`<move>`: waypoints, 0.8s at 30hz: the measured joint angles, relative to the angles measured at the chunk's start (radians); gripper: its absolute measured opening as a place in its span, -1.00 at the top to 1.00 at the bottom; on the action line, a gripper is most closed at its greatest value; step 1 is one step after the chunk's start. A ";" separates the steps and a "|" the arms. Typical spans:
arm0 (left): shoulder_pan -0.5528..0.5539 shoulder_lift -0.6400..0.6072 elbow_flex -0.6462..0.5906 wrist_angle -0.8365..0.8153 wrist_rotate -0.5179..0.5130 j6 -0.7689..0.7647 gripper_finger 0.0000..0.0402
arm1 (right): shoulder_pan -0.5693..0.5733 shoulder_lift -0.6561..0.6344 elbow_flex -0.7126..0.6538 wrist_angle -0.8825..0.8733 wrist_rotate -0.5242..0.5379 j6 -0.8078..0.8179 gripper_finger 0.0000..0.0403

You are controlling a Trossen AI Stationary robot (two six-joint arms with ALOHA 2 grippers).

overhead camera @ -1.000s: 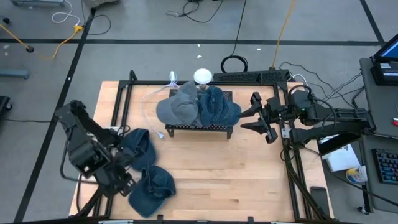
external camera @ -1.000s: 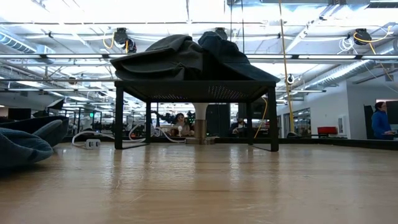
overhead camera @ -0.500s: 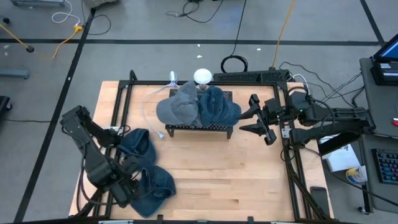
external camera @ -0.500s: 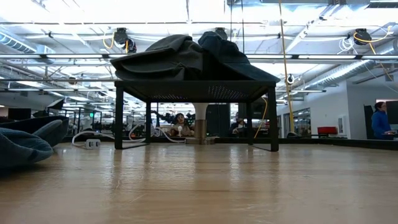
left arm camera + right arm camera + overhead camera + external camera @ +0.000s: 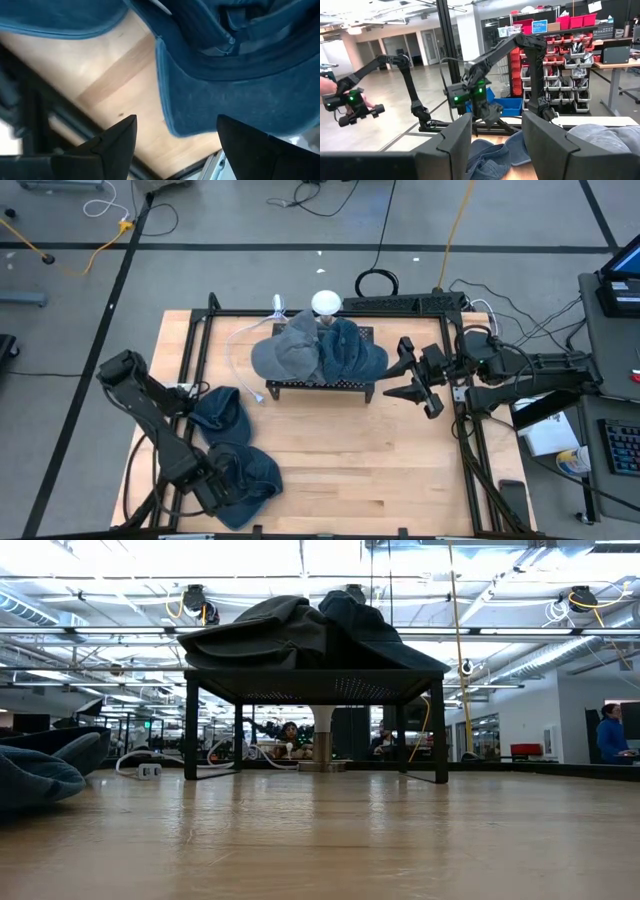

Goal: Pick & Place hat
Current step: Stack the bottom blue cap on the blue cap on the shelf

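A blue hat (image 5: 245, 480) lies at the front left of the wooden table (image 5: 350, 450), its brim edge showing just ahead of the left gripper (image 5: 175, 135). That gripper hangs low over the hat with fingers spread, touching nothing. A second blue hat (image 5: 222, 415) lies just behind the first. Each hat's long axis runs roughly front to back. At the table's back middle stands a black rack (image 5: 320, 387) carrying a grey hat (image 5: 287, 352) and a dark blue hat (image 5: 350, 350), overlapping. The right gripper (image 5: 412, 380) waits beside the rack's right end, fingers apart. Beyond the table lies a large bright room with ceiling lights, shelving and grey floor.
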 joint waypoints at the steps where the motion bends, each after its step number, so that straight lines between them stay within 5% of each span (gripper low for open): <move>1: -0.002 0.000 -0.027 0.034 0.002 0.000 -0.36 | 0.000 0.000 0.000 0.000 0.000 0.000 0.16; 12: -0.034 0.000 -0.309 0.395 0.030 -0.020 -0.36 | 0.000 0.000 0.000 -0.006 0.000 0.000 0.16; 20: -0.033 -0.002 -0.338 0.550 0.010 0.022 -0.36 | 0.000 0.000 0.000 -0.005 0.000 0.000 0.16; 24: -0.033 -0.002 -0.338 0.552 0.006 0.024 -0.20 | 0.000 0.000 0.000 -0.006 0.001 0.000 0.16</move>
